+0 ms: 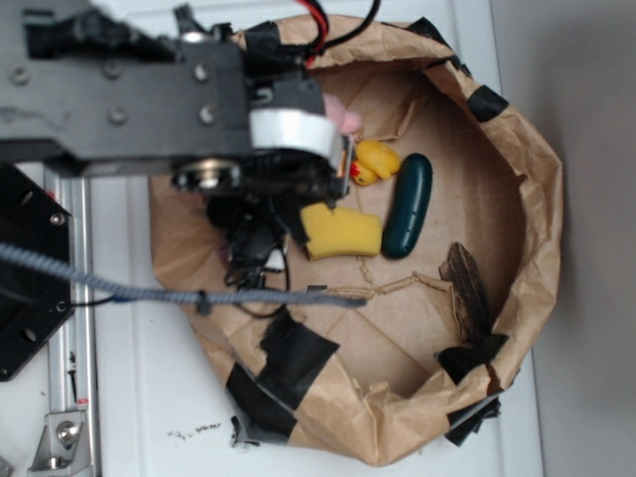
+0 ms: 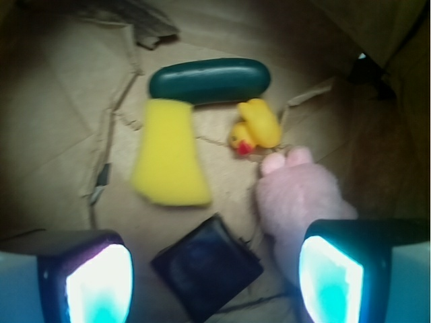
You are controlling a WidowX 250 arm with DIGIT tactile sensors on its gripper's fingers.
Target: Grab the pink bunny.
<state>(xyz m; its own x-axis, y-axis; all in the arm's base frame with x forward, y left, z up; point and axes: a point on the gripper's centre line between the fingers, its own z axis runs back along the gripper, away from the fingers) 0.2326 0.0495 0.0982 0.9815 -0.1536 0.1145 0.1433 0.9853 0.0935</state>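
My pincer (image 2: 215, 279) gapes wide, empty; the pale pink fuzzy plush bunny (image 2: 303, 198) sits lower right, against my right finger (image 2: 330, 279).

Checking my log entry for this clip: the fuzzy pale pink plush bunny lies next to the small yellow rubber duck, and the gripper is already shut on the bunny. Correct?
Not quite. The fuzzy pale pink plush bunny does lie next to the small yellow rubber duck, but the gripper is open; the wrist view shows its fingers spread apart.
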